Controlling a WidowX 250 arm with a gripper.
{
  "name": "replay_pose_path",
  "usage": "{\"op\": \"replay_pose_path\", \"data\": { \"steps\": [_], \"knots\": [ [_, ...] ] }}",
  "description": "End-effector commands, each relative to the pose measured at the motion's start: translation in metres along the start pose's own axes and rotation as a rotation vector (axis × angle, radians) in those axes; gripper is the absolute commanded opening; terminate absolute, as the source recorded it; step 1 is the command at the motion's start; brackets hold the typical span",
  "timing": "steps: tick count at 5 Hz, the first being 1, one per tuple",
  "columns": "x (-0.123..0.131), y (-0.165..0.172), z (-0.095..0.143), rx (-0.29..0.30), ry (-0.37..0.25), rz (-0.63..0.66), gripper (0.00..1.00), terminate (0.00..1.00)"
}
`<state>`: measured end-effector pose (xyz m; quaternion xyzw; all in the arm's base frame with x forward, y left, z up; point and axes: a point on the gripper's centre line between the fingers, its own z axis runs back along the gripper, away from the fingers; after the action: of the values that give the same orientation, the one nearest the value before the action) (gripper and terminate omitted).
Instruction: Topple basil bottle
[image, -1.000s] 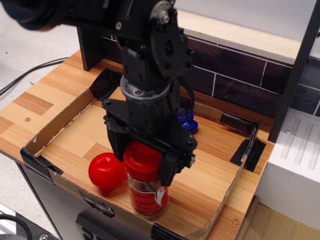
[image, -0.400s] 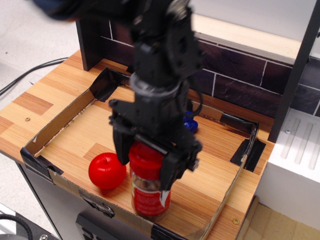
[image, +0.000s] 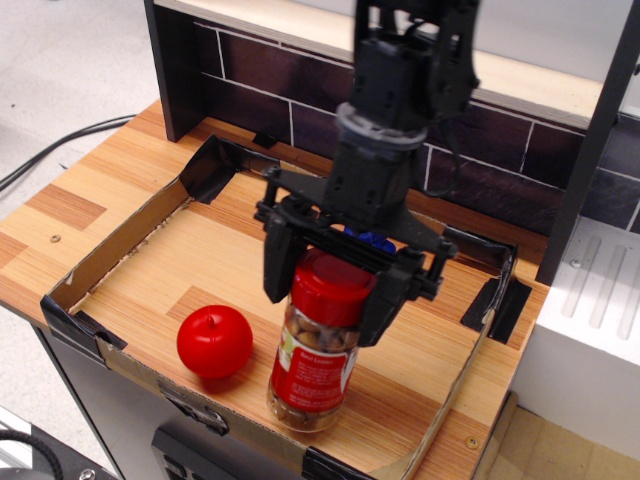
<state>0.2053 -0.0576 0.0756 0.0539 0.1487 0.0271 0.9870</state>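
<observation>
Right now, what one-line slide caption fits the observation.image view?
Black gripper straddles the red lid of the tilted clear basil bottle, beside a round red apple in the cardboard-walled tray.

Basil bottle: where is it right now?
The basil bottle stands tilted near the tray's front edge, just right of the apple, its red lid between the gripper's fingers.
</observation>
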Motion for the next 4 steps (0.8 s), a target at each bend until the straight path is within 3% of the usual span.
{"op": "replay_pose_path", "data": {
  "steps": [1, 2, 3, 4],
  "knots": [
    [0.024, -0.011, -0.003, -0.012, 0.174, 0.049, 0.0, 0.0],
    [0.036, -0.013, -0.012, -0.03, 0.108, 0.015, 0.0, 0.0],
    [0.044, -0.017, -0.022, 0.055, -0.162, -0.061, 0.0, 0.0],
    [0.056, -0.022, -0.03, -0.009, -0.337, -0.092, 0.0, 0.0]
  ]
}}
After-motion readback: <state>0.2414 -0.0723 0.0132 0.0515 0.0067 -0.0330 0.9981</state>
